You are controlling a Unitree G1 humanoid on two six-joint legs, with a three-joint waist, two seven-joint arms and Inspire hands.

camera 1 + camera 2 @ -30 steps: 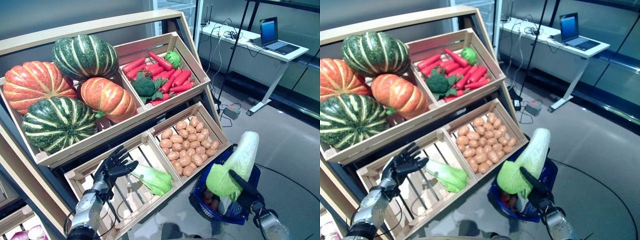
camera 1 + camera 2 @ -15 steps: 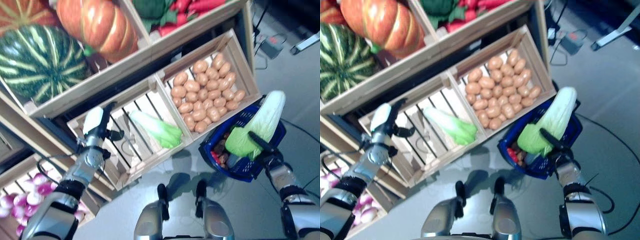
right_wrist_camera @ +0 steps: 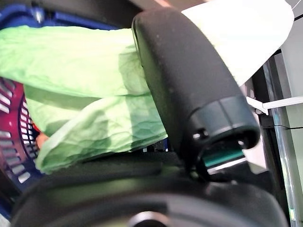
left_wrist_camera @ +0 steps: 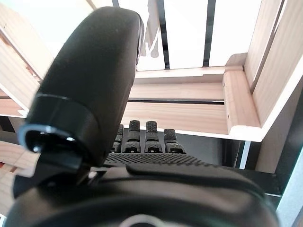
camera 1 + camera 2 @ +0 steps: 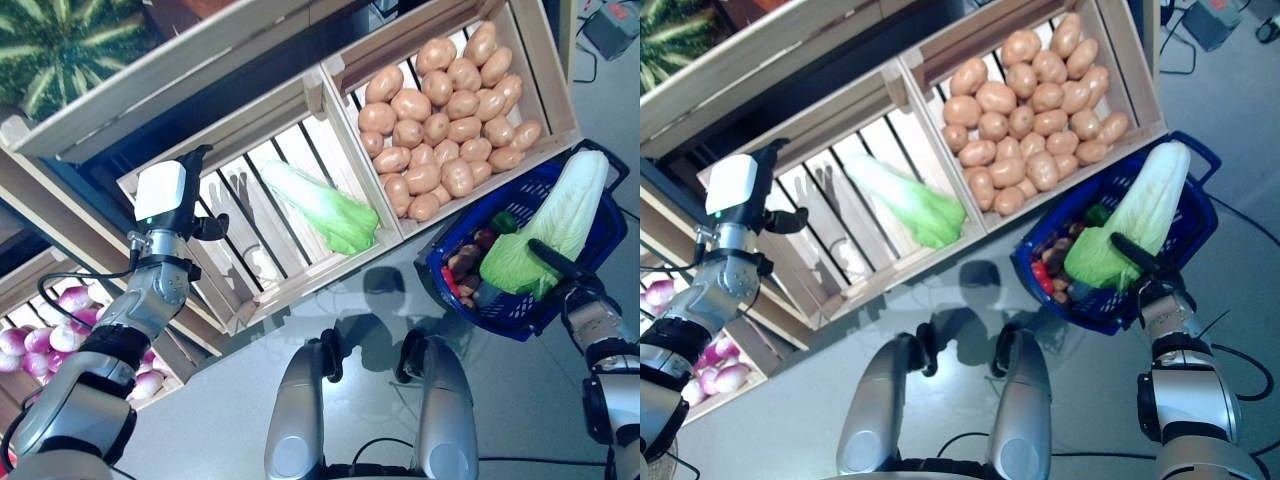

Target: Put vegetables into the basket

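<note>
Right hand (image 5: 562,272) grips a napa cabbage (image 5: 548,235), with the thumb lying across the leafy green end and the fingers hidden beneath it. The cabbage stands tilted in the blue basket (image 5: 500,308), leaf end down and white stalk end rising above the far rim. This attitude suggests the cabbage is still held up by the right hand. Smaller red and dark vegetables (image 5: 1052,272) already lie in the basket bottom.

Left hand (image 5: 172,215) is raised at the far left corner of the slatted crate (image 5: 250,260). Its wrist view shows the fingers (image 4: 142,137) open, clear of the wood, holding nothing. A second napa cabbage (image 5: 320,205) lies on the slats toward the crate's right side, well apart from this hand. It is the likely next item.

Adjacent crate to the right holds potatoes (image 5: 445,125). A lower shelf at the left holds red onions (image 5: 40,335). A striped green pumpkin (image 5: 70,40) sits on the shelf above.

Release of the held cabbage appears to be the step in hand; the risk is that it tips out over the rim once freed
</note>
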